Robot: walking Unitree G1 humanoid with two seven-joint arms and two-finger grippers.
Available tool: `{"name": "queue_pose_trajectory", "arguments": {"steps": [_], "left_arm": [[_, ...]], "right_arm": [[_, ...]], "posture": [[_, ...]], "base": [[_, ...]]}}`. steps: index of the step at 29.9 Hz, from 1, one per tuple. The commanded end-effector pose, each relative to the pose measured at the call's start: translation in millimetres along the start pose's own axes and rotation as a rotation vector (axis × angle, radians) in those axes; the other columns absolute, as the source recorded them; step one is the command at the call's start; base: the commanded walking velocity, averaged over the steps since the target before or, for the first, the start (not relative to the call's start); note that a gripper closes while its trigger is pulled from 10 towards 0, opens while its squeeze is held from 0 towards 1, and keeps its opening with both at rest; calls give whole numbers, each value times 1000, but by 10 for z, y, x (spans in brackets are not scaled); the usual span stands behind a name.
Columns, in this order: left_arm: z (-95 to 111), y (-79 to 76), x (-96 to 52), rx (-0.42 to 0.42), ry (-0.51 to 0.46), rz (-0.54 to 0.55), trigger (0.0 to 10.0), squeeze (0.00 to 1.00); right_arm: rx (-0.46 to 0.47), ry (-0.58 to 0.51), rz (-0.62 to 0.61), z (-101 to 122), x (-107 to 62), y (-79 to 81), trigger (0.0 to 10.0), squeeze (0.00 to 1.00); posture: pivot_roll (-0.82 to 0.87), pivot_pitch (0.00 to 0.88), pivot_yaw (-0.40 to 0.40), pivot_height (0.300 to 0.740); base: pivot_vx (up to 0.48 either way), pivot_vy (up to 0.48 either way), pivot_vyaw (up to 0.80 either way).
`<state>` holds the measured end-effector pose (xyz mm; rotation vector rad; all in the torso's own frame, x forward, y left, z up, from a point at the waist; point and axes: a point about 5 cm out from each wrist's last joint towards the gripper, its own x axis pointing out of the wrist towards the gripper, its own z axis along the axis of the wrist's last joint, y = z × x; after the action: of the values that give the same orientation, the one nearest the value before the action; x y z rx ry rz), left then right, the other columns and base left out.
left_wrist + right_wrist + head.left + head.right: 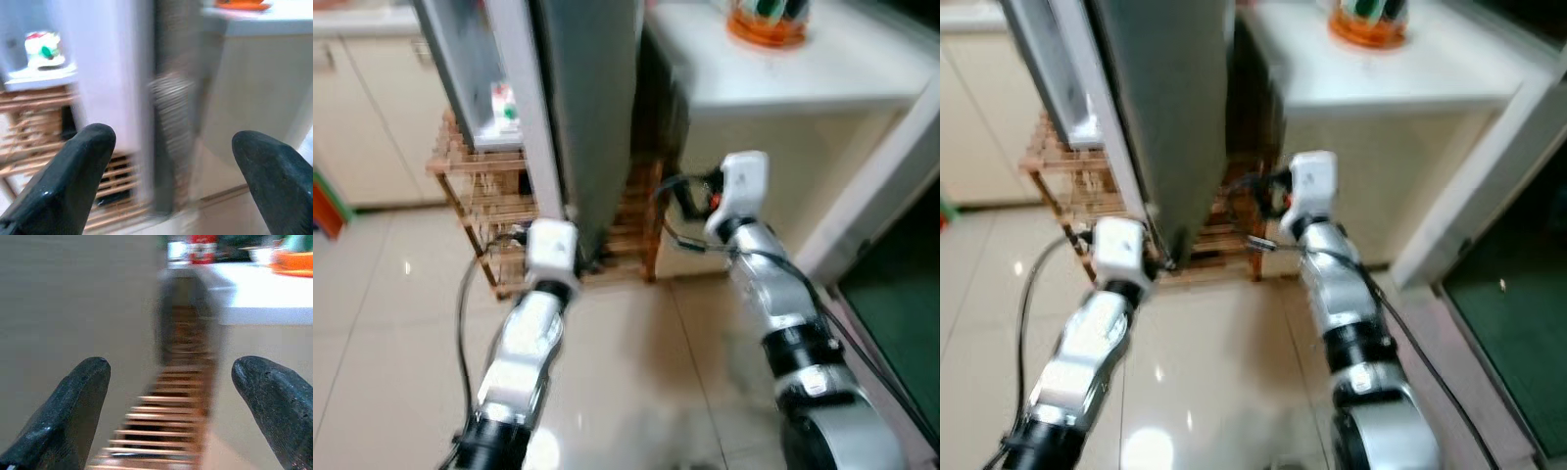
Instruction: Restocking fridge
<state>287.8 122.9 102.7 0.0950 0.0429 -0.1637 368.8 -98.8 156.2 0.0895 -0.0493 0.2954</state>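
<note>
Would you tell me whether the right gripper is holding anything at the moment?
No, the right gripper has its fingers spread wide with nothing between them, only the wooden rack beyond.

Grey fridge [592, 108], slatted brown wooden rack [489, 196], white counter [803, 69], orange bowl [767, 24].

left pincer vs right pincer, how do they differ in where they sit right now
The left pincer is at the fridge door's lower edge, facing the wooden rack. The right pincer is further right, facing the gap between the grey fridge side and the white counter. The left arm is lower in the head views; the right reaches higher. Both are open and hold nothing.
</note>
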Motion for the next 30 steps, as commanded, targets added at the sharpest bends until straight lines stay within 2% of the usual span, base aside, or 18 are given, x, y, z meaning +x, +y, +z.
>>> {"name": "queue_pose_trajectory", "arguments": {"steps": [1,3,7,9,10,11,12,13,14,15,16,17,18,20,24,28,29,30], "left_arm": [[-104,60,-57,-2,51,11,10000,0],[-119,63,-65,0,58,9,10000,0],[-164,56,-86,0,84,9,10000,0],[-173,43,-94,-4,90,14,10000,0],[-166,37,-96,-5,91,19,10000,0],[-166,37,-96,-5,91,19,10000,0],[-158,32,-94,-4,90,21,10000,0],[-140,22,-89,-2,87,24,10000,0],[-140,22,-89,-2,87,24,10000,0],[-130,11,-80,-5,86,26,10000,0],[-129,6,-77,-5,88,27,10000,0],[-127,-4,-64,-6,91,27,10000,0],[-125,-12,-57,-7,92,28,10000,0],[-107,-20,-43,6,86,30,10000,0],[-47,-6,-40,3,43,34,10000,0],[-67,25,-81,-6,38,42,10000,0],[-77,40,-97,-9,38,47,10000,0],[-77,40,-97,-9,38,47,10000,0]], "right_arm": [[18,7,51,56,98,103,10000,0],[21,9,62,69,124,129,10000,0],[27,8,122,165,255,291,10000,0],[37,0,162,276,365,448,10000,0],[47,4,193,338,430,589,10000,0],[47,4,193,338,430,589,10000,0],[51,9,210,359,454,679,10000,0],[73,12,260,413,494,929,10000,0],[73,12,260,413,494,929,10000,0],[108,-14,350,515,499,1269,10000,0],[126,-28,393,560,491,1399,10000,0],[182,-60,509,638,442,1649,10000,0],[222,-82,588,690,399,1806,10000,0],[275,-103,699,721,323,2000,10000,0],[264,-70,679,519,286,1892,10000,0],[267,-27,513,182,265,1326,10000,0],[253,-22,446,68,213,1070,10000,0],[253,-22,446,68,213,1070,10000,0]], "posture": [[23,1,-39,740],[26,2,-41,740],[42,10,-53,740],[61,22,-74,740],[73,29,-85,740],[73,29,-85,740],[79,35,-91,740],[87,45,-99,740],[87,45,-99,740],[95,50,-99,740],[95,50,-99,740],[101,54,-98,740],[102,55,-98,740],[102,59,-98,740],[87,69,-89,740],[63,72,-76,740],[51,66,-74,740],[51,66,-74,740]], "base": [[0,0,0],[0,0,0],[0,0,0],[0,0,0],[0,0,0],[0,0,0],[0,0,0],[0,0,0],[0,0,0],[0,0,0],[0,0,0],[0,0,0],[0,0,0],[0,0,0],[0,0,0],[406,77,0],[307,371,0],[307,371,0]]}}
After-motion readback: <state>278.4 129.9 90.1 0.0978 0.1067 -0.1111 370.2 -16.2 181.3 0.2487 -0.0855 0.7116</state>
